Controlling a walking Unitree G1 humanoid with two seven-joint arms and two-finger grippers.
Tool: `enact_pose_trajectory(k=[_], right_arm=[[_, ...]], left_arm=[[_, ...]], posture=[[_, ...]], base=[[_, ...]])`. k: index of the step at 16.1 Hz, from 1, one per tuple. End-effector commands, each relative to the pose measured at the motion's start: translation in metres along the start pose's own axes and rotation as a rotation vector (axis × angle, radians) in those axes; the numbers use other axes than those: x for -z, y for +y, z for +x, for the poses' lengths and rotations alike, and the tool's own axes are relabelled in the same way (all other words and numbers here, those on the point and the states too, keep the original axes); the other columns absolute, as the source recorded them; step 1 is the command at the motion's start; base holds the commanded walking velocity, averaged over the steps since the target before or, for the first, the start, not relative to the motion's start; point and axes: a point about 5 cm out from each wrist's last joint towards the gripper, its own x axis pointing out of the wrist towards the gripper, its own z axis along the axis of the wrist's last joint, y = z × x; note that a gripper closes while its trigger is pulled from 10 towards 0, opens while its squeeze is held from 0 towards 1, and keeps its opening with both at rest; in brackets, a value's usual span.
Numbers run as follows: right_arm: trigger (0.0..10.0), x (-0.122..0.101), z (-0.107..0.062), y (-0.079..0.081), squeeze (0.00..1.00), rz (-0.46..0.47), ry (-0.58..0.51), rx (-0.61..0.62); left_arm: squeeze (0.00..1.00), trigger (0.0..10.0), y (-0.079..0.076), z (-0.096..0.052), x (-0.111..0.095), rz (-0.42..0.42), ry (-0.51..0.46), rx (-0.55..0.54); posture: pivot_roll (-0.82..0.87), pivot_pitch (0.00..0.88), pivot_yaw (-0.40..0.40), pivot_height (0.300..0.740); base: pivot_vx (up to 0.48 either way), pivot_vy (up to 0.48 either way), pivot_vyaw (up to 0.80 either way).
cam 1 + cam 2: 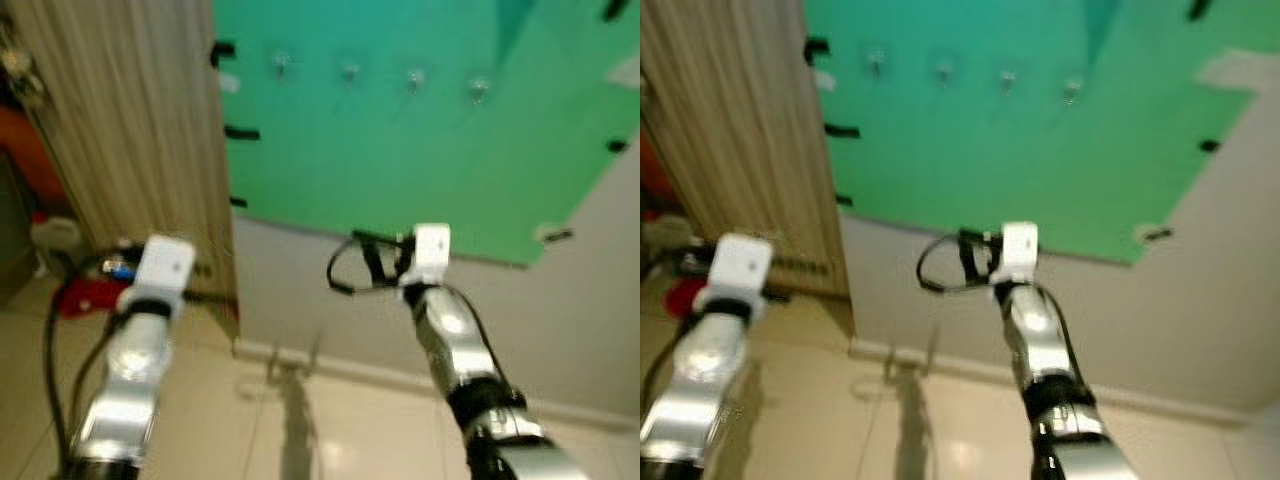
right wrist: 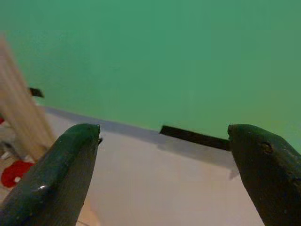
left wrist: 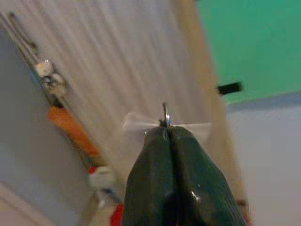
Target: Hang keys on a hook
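Far left: blurred red and white objects (image 1: 75, 285) low on the floor beside a tall wood-grain panel (image 1: 140, 140), too smeared to identify. Left gripper (image 3: 167, 134) raised in front of that panel, fingers pressed tight together, pinching a thin silver metal key ring (image 3: 166, 114) that pokes up edge-on between the tips; anything hanging from it hidden behind the fingers. Further right, a large green sheet (image 1: 420, 110) taped to the grey wall with black strips, carrying a row of four small silver hooks (image 1: 348, 72) near the top, all soft with blur and bare as far as can be judged. Right gripper (image 2: 164, 136) held up toward the sheet's lower edge, fingers spread wide apart, gripping nothing. Pale tiled floor (image 1: 330, 430) below.
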Motion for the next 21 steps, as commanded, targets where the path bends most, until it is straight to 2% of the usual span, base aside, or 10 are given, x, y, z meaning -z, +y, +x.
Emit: enact_pose_trajectory(k=[1,2,4,7,10,11,16,18,19,21], right_arm=[[10.0,0.002,-0.009,-0.022,0.0,-0.015,0.0,0.062],[10.0,0.008,-0.015,-0.026,0.0,-0.024,0.005,0.085],[10.0,0.012,-0.018,-0.023,0.0,-0.005,-0.005,0.115],[10.0,0.013,-0.024,-0.019,0.0,-0.031,-0.023,0.138],[10.0,0.018,-0.045,-0.03,0.0,-0.107,-0.02,0.158],[10.0,0.019,-0.047,-0.033,0.0,-0.118,-0.01,0.166],[10.0,-0.001,-0.034,-0.027,0.0,-0.196,-0.043,0.13],[10.0,-0.003,-0.032,-0.026,0.0,-0.198,-0.047,0.115],[10.0,-0.003,-0.029,-0.024,0.0,-0.177,-0.048,0.1],[10.0,-0.003,-0.028,-0.023,0.0,-0.173,-0.047,0.091]], left_arm=[[0.0,10.0,-0.013,-0.002,-0.007,-0.003,-0.022,0.069],[0.0,10.0,-0.011,-0.002,-0.005,0.02,-0.023,0.101],[0.0,10.0,-0.006,0.002,-0.006,0.018,-0.029,0.128],[0.0,10.0,-0.008,0.007,-0.01,-0.041,-0.055,0.18],[0.0,10.0,-0.007,0.013,-0.003,-0.163,-0.023,0.198],[0.0,10.0,-0.014,0.014,-0.005,-0.181,-0.038,0.237],[0.0,10.0,-0.03,0.012,-0.011,-0.234,-0.084,0.288],[0.0,10.0,-0.029,0.011,-0.011,-0.231,-0.099,0.289],[0.0,10.0,-0.027,0.011,-0.012,-0.19,-0.106,0.276],[0.0,10.0,-0.027,0.012,-0.012,-0.178,-0.103,0.275]], posture=[[0.06,0.0,-0.043,0.74],[0.06,0.0,-0.015,0.74],[0.06,0.0,0.022,0.74],[0.05,0.0,0.033,0.74],[0.02,0.0,0.037,0.74],[0.01,0.0,0.035,0.74],[-0.01,0.0,0.01,0.74],[-0.01,0.0,0.009,0.74],[0.0,0.0,0.0,0.74],[0.0,0.0,-0.002,0.74]], base=[[0.0,0.0,0.0],[0.0,0.0,0.0],[0.0,0.0,0.0],[0.0,0.0,0.0],[0.0,0.0,0.0],[0.0,0.0,0.0],[0.0,0.0,0.29],[0.0,0.0,0.0],[0.0,0.48,-0.74],[0.0,0.48,-0.74]])
